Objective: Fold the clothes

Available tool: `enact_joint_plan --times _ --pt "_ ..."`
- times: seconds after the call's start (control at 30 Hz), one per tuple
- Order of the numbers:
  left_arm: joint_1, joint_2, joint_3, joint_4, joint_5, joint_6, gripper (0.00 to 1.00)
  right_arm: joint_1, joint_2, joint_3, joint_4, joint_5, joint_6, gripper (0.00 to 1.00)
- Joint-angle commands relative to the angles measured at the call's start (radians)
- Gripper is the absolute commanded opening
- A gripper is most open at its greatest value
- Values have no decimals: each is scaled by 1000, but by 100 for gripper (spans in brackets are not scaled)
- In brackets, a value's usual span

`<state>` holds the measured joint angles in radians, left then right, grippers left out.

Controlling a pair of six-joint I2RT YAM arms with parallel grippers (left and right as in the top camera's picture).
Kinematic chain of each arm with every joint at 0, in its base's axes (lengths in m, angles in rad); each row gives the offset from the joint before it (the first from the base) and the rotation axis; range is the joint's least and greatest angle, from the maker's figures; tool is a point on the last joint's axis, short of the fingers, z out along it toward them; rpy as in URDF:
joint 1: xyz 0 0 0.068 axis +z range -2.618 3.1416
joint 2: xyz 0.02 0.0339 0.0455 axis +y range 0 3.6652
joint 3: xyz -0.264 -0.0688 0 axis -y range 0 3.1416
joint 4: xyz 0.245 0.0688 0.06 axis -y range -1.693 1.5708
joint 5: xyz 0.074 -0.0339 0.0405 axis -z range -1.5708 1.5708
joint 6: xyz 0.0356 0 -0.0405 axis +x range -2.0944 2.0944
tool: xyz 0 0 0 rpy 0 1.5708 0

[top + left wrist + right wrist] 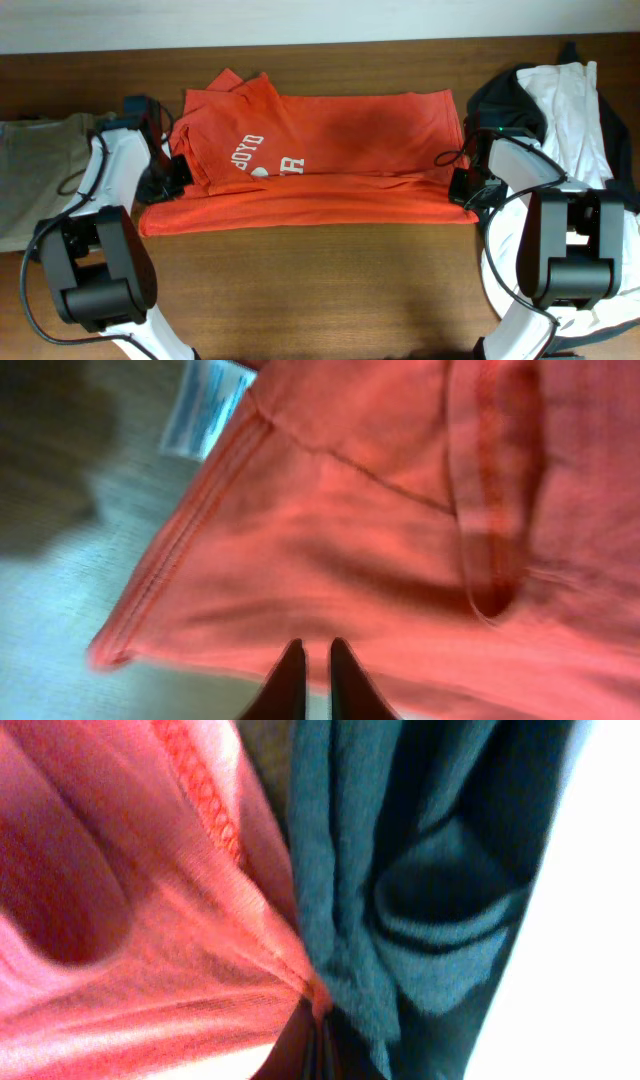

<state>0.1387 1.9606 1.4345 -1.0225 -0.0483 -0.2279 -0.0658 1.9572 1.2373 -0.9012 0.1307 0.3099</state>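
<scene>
A: Item one, location?
B: Red-orange T-shirt, middle of the table, lying flat and partly folded.

A: Long axis?
B: Runs left to right. The sleeve end is bunched at the far left and the straight hem end is at the right. A band of cloth lies doubled along the near edge.

A: Markings?
B: White lettering on the left half, its line slanting. It is only partly readable.

A: Left gripper?
B: Left gripper sits at the shirt's left edge. In the wrist view the fingers are pressed almost together over the red cloth.

A: Right gripper?
B: Right gripper sits at the shirt's near right corner. In its wrist view the fingers are clamped on a gathered point of red hem, just beside dark fabric.

A: Other stock?
B: Black shirt, crumpled at the far right and touching the T-shirt's right end. White shirt, heaped over and to the right of the black one. Olive cloth at the left edge of the table, apart from the red shirt.
</scene>
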Motion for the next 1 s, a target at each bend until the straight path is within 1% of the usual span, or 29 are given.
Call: enact_joint_plan --times 0.0,0.03,0.1,0.27,0.33,0.37,0.4,0.47,0.5,0.53,0.57,0.6,0.63,0.67,0.7,0.8,0.83,0.87,0.9,0.93,0.97 --pt "-1 4 -175 89 8 -11 3 -8 78 -61 -88 -77 -25 4" --pt "0 4 -230 90 6 -11 1 -8 78 -61 -135 -75 -25 4" --pt "18 3 -289 26 -57 -133 0 -8 78 -61 -195 -75 -24 4" --pt "134 -3 -290 -53 -72 -147 0 -8 76 -59 -242 -75 -24 4" --pt "146 -10 -290 -85 -73 -156 1 -8 61 -50 -244 -75 -24 4" --pt "149 -38 -290 -93 -81 -184 1 -8 50 -31 -245 -75 -20 4" --pt "148 -68 -290 -88 -80 -184 0 -8 44 -8 -249 -76 -20 4" --pt "140 -173 -290 -73 -77 -159 0 -8 42 42 -270 -76 -20 4" --pt "136 -240 -290 -50 -77 -153 3 -8 42 92 -299 -76 -8 4" --pt "137 -280 -290 -23 -80 -153 42 -8 42 156 -339 -75 6 10" --pt "137 -293 -290 8 -81 -153 66 -8 38 219 -374 -74 6 13" --pt "137 -292 -290 40 -89 -153 69 -8 37 278 -396 -74 5 24" --pt "137 -292 -290 70 -116 -153 71 -8 37 320 -409 -75 0 42" --pt "137 -291 -290 108 -144 -153 75 -7 37 354 -429 -75 -23 57" --pt "137 -291 -290 124 -144 -153 76 -7 37 359 -431 -75 -32 64" --pt "137 -291 -290 142 -143 -153 76 -6 38 318 -406 -76 -51 68" --pt "137 -291 -290 141 -143 -153 76 -6 43 275 -369 -114 -67 66" --pt "137 -291 -290 140 -141 -153 76 -6 44 240 -333 -182 -97 61" --pt "137 -291 -290 140 -140 -153 76 -6 45 194 -287 -237 -103 53" --pt "137 -291 -290 139 -140 -153 76 -6 45 148 -238 -263 -99 40" --pt "137 -291 -290 135 -140 -153 76 -6 45 123 -202 -282 -100 37"
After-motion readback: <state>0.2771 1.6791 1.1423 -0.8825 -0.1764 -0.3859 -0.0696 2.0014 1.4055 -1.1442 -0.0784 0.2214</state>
